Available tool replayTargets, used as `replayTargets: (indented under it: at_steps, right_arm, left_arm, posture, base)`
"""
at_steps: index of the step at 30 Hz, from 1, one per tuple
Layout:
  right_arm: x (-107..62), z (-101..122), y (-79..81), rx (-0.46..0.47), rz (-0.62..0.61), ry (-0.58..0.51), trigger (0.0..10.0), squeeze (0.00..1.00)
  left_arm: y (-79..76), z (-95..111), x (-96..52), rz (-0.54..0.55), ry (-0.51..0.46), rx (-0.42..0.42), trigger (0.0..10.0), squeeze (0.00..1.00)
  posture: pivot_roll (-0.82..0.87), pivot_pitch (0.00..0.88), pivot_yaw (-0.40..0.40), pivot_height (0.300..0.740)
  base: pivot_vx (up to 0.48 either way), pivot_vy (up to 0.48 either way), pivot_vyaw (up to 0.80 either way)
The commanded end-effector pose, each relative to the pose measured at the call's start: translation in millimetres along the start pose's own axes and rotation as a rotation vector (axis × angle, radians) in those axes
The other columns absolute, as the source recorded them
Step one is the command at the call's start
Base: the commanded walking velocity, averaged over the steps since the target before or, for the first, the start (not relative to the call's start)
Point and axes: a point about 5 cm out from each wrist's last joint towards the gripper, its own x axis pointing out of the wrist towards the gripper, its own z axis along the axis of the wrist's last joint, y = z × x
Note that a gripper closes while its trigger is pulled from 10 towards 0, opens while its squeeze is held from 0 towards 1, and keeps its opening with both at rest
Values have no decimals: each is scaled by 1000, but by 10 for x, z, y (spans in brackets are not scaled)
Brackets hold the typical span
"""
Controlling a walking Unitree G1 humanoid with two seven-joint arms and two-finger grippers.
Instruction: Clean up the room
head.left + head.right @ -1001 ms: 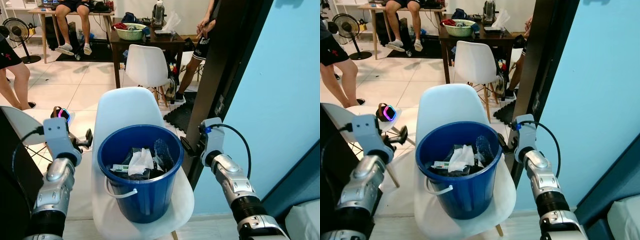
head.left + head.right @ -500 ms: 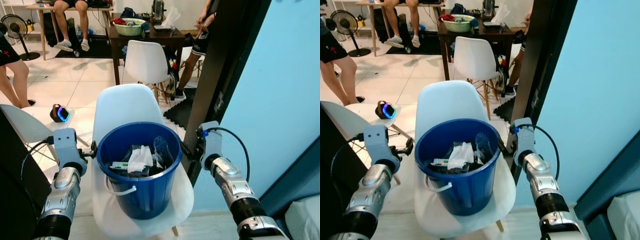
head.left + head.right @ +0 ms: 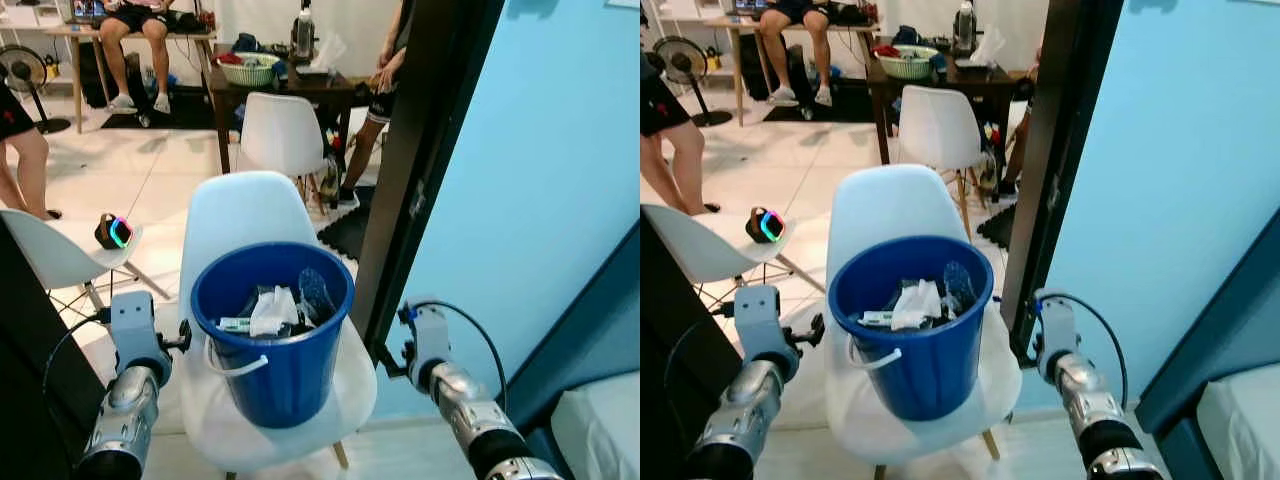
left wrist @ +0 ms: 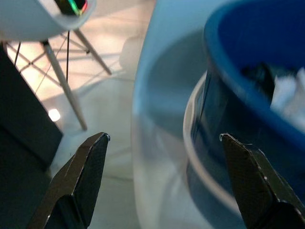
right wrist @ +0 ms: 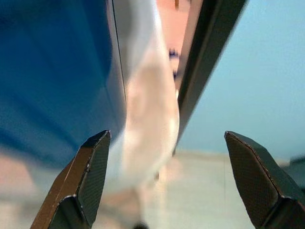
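A blue bucket [image 3: 272, 330] full of trash, with a white tissue [image 3: 268, 308] on top, stands on the seat of a white chair [image 3: 240, 215]. Its white handle [image 3: 232, 362] hangs down the front. My left gripper [image 3: 182, 338] is low at the bucket's left side, by the seat edge, open and empty. The left wrist view has its gripper [image 4: 162, 138] spread before the bucket wall [image 4: 248, 71] and the handle. My right gripper [image 3: 384, 362] is low beside the seat's right edge, also open, and in the right wrist view [image 5: 167, 134] it faces the bucket's side [image 5: 52, 71].
A dark door frame [image 3: 420, 160] and a blue wall [image 3: 540, 190] rise close on the right. Another white chair [image 3: 55, 258] at left carries a small glowing gadget [image 3: 113, 232]. Farther back are a third chair [image 3: 283, 135], a dark table [image 3: 300, 85] and several people.
Both arms have dropped lower, from beside the bucket's rim to the level of the seat. The camera has pulled back a little. The bucket stays on the chair.
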Motion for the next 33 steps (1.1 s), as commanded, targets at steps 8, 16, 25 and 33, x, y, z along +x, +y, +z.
replayTargets:
  at_steps: [8,16,25,33]
  right_arm:
    - [-213,-653,-184,35,-112,202,10000,0]
    - [-314,-899,-193,68,-142,283,10000,0]
    - [-457,-1221,-112,123,-153,382,10000,0]
    - [-643,-1545,-33,97,-155,519,10000,0]
  left_arm:
    - [110,-422,-131,48,146,6,10000,0]
    - [155,-594,-205,68,212,18,10000,0]
    - [232,-862,-358,103,316,40,10000,0]
    - [248,-1283,-658,71,535,157,10000,0]
  posture:
    - [-38,0,-43,740]
    - [-35,0,-43,740]
    - [-31,0,-47,740]
    - [-35,0,-48,740]
  base:
    - [-282,0,0]
    - [-292,0,0]
    - [-162,0,0]
    - [0,0,0]
